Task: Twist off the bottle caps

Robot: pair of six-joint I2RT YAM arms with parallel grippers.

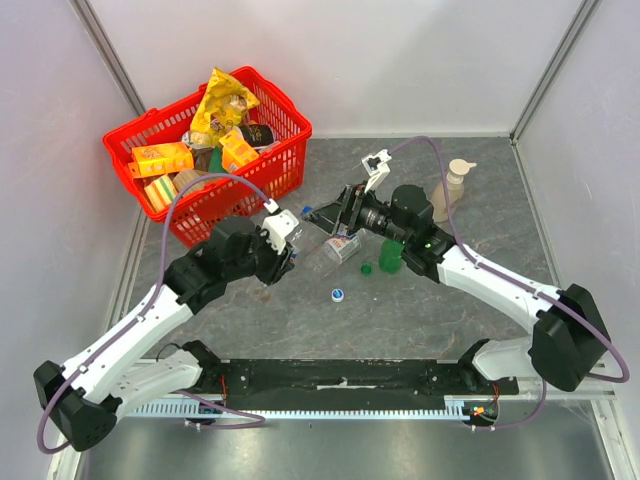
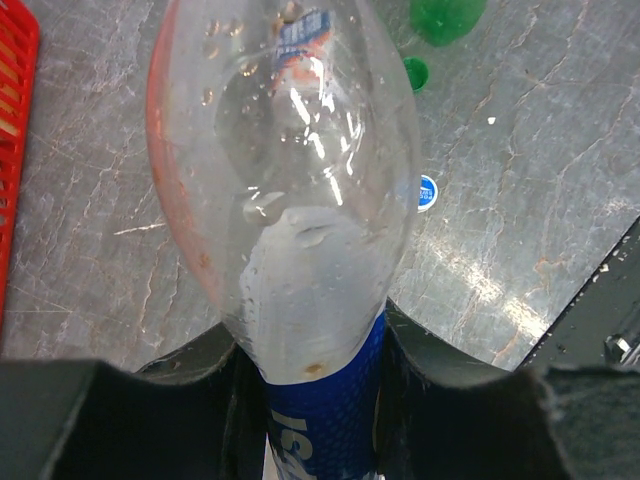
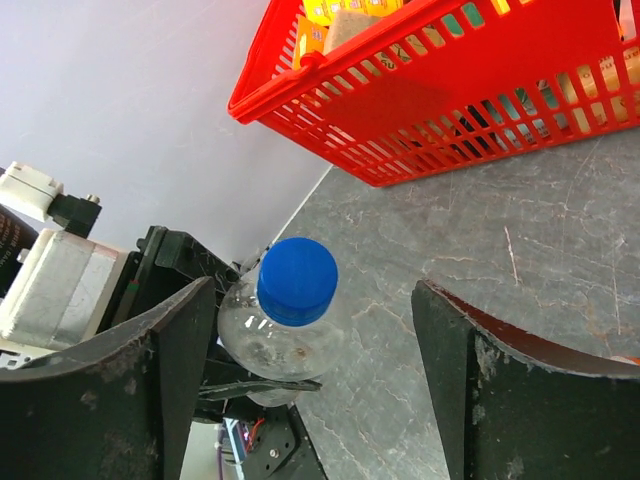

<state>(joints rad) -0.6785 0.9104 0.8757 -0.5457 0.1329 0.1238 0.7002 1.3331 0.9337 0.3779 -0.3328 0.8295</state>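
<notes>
Two of three done: the green cap [image 1: 366,268] and one blue cap [image 1: 338,294] lie loose on the worktop [image 1: 420,310], while the last blue cap [image 3: 296,280] sits on the bottle [image 2: 290,200] clamped in the left fingers [image 2: 420,400], the right fingers [image 3: 500,400] wide astride it.

Cap [image 3: 297,281] of clear bottle [image 3: 285,345] between spread fingers of right gripper [image 3: 312,292], gap each side. Basket [image 1: 270,178] blocks back left. Green bottle [image 1: 391,256], pump bottle [image 1: 452,185] crowd right arm. Front table [image 1: 420,320] open bar loose blue cap [image 1: 338,294], green cap [image 1: 366,268].
</notes>
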